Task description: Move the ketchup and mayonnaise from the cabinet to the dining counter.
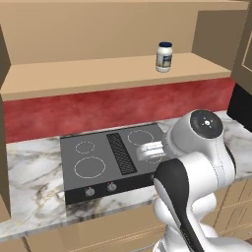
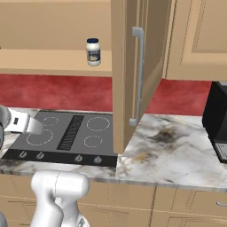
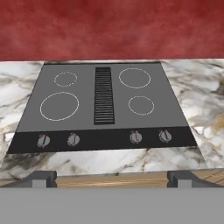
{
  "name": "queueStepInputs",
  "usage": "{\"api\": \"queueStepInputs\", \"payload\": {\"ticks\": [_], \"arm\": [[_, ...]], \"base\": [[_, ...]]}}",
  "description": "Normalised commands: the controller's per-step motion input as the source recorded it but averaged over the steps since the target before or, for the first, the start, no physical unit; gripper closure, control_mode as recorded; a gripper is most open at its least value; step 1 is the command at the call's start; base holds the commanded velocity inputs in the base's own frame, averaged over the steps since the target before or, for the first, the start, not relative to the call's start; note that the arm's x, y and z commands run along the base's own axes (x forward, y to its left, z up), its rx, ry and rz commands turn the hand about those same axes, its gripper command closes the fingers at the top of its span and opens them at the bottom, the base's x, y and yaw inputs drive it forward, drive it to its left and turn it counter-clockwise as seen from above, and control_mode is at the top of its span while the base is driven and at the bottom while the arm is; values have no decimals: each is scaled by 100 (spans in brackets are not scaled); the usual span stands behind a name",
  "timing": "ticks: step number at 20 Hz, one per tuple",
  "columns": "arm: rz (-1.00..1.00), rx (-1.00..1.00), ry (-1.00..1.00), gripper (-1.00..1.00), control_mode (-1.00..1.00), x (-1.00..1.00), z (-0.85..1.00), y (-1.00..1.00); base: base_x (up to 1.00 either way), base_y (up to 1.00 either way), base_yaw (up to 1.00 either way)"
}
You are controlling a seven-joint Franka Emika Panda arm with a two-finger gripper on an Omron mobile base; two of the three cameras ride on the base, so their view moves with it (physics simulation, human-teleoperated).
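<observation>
The cabinet [image 1: 98, 74] stands open, and the mayonnaise [image 1: 164, 57] sits upright alone on its shelf, near the right end, above the red wall [image 1: 118, 106]. Below it, the gripper [image 3: 112, 178] hangs over the cooktop [image 3: 105, 103] on the marble worktop [image 2: 168, 146], fingers wide apart and holding nothing

Glossy white arm [image 1: 197, 167], seemingly black joints
</observation>
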Motion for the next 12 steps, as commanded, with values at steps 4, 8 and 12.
{"api": "queueStepInputs", "payload": {"ticks": [4, 8, 12], "arm": [[0, 0, 0, -100, 100, 0, 0, 0], [0, 0, 0, -100, 100, 0, 0, 0], [0, 2, 0, -100, -100, -3, 0, 0]], "base": [[0, 0, 0], [0, 0, 0], [-3, 0, 0]]}}
